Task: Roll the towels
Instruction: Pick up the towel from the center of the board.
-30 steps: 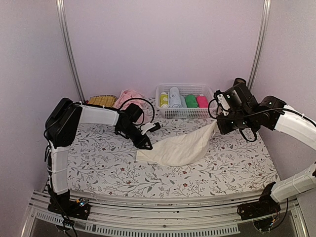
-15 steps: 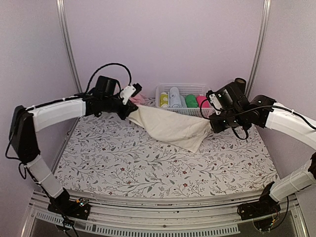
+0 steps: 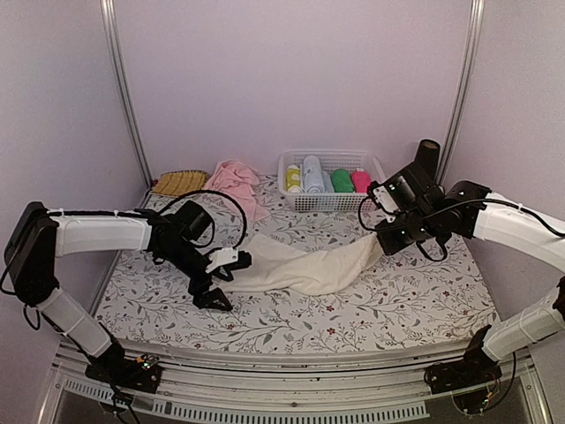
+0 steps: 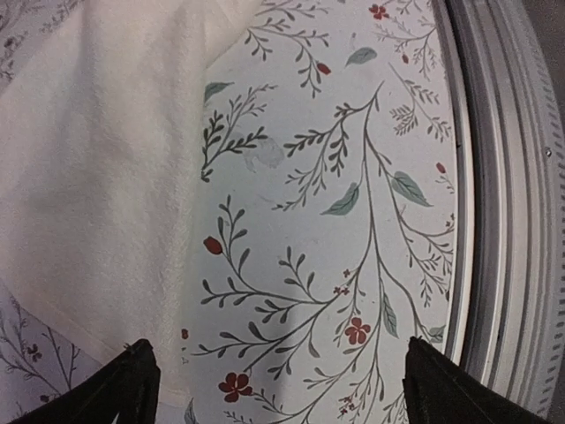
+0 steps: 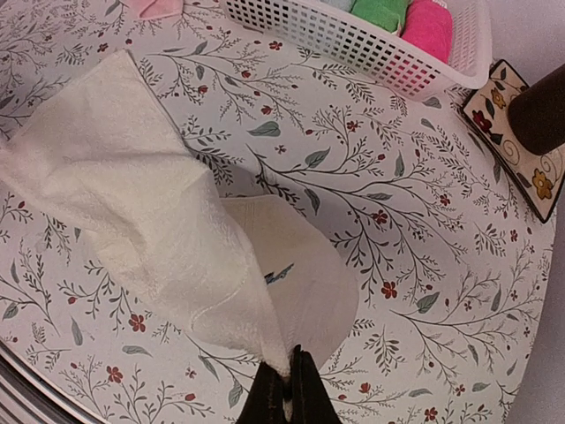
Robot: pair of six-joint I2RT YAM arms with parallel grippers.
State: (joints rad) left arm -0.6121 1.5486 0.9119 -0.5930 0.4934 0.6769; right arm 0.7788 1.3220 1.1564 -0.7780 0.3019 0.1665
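On my feed the cream towel [image 3: 300, 265] lies stretched across the middle of the flowered desk [image 3: 397, 309], flat at its left end and rising off the surface at its right end. The right arm [image 3: 512, 225] has that raised end: its jaws are clenched on a pinch of the cloth, and in the right wrist view the towel [image 5: 150, 203] climbs from the desk up into the closed tips at the bottom of the picture. The left arm [image 3: 106, 234] reaches low over the desk at the towel's near left corner, and its jaws stand wide apart, grasping nothing. In the left wrist view I see the two dark fingertips [image 4: 132, 384] with bare flowered cloth between them, the towel's edge [image 4: 97, 177] just beside the left one and the desk's metal rim [image 4: 503, 221] off to the right. The pink towel [image 3: 234, 181] sits crumpled at the back of the desk, just left of the white basket [image 3: 328, 205], well apart from both arms. The basket holds five rolls side by side: yellow-green [image 3: 293, 179], two light blue [image 3: 312, 174], green [image 3: 342, 180] and magenta [image 3: 361, 181]. A woven yellow mat [image 3: 181, 183] lies at the back left, touching the pink towel.
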